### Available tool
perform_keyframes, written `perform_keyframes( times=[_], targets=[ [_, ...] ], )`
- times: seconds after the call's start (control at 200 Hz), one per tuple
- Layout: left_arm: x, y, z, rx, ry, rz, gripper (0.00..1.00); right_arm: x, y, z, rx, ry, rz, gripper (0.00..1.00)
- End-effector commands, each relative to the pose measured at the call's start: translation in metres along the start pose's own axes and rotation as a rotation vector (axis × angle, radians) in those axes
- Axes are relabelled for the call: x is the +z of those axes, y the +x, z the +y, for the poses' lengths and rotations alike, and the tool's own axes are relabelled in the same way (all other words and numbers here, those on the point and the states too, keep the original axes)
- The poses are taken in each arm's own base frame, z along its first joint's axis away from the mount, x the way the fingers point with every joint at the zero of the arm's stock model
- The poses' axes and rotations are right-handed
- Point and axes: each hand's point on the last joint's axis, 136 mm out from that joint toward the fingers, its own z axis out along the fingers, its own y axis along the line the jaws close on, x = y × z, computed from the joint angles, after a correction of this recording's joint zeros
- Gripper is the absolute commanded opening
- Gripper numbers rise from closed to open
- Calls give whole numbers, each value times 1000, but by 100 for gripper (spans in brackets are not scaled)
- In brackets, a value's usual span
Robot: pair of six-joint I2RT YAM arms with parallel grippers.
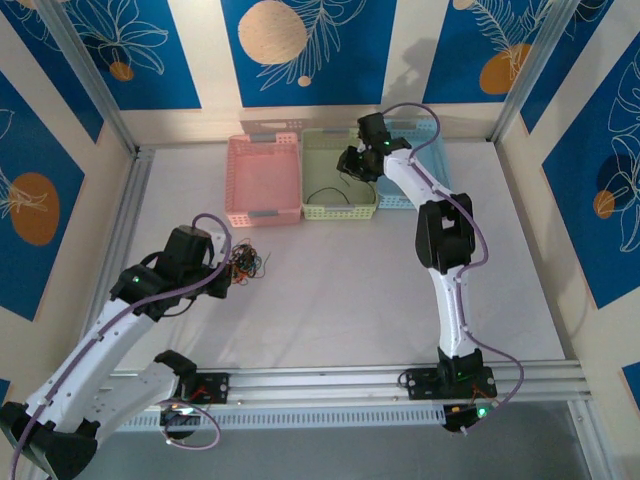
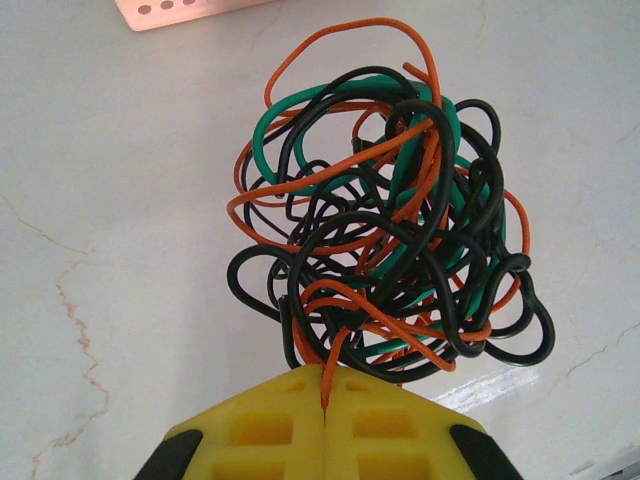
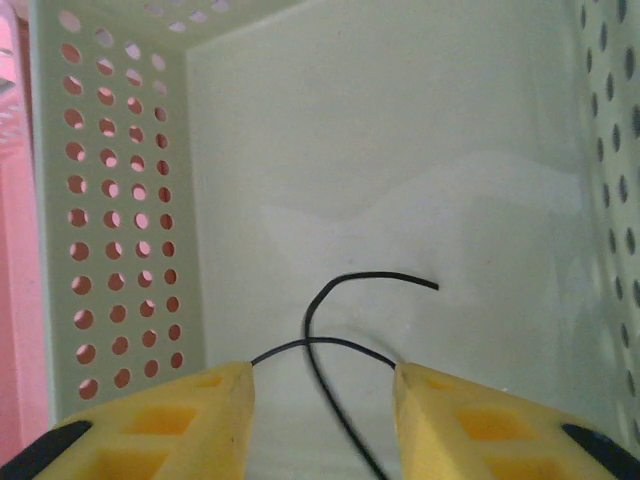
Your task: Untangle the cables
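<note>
The cables form a knotted clump (image 2: 385, 210) of black, orange and green wires held up over the white table, seen in the top view as a small tangle (image 1: 250, 264). My left gripper (image 2: 325, 372) is shut on an orange strand that runs out of the clump's near side; from above it (image 1: 224, 276) sits just left of the tangle. My right gripper (image 3: 322, 372) stands open low inside the pale green basket (image 3: 120, 230). A single black cable (image 3: 345, 292) lies loose on the basket floor, crossing between the yellow fingers (image 3: 215, 395). The top view shows that gripper (image 1: 353, 166) over the green basket (image 1: 340, 211).
Three baskets stand side by side at the table's far edge: pink (image 1: 263, 215), green, and blue (image 1: 441, 152). Metal frame posts (image 1: 90, 80) flank the table, and a rail (image 1: 330, 380) runs along the near edge.
</note>
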Motion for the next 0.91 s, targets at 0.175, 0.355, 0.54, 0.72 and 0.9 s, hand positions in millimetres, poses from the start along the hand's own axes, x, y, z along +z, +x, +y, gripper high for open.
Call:
perform_keyframes(
  times=[0.175,0.355,0.54,0.72,0.9],
  targets=[
    [0,-6,-4,10,29,-26,0,-87,-30,25,-83,-64,-116,48],
    [2,-5,-4,10,28,-20,0,-127,-30,31,-129,-83,-173,49],
    [2,-5,-4,9,26,-19,0,-137,-20,-3,-89,-18,-181,50],
    [2,-5,-10,16,60,-18,0,-146,14,-8,-112,-56,-158,49],
    [-3,-6,-32,31,190,-30,0,-189,80,8,-193,-151,-233,49]
  ],
)
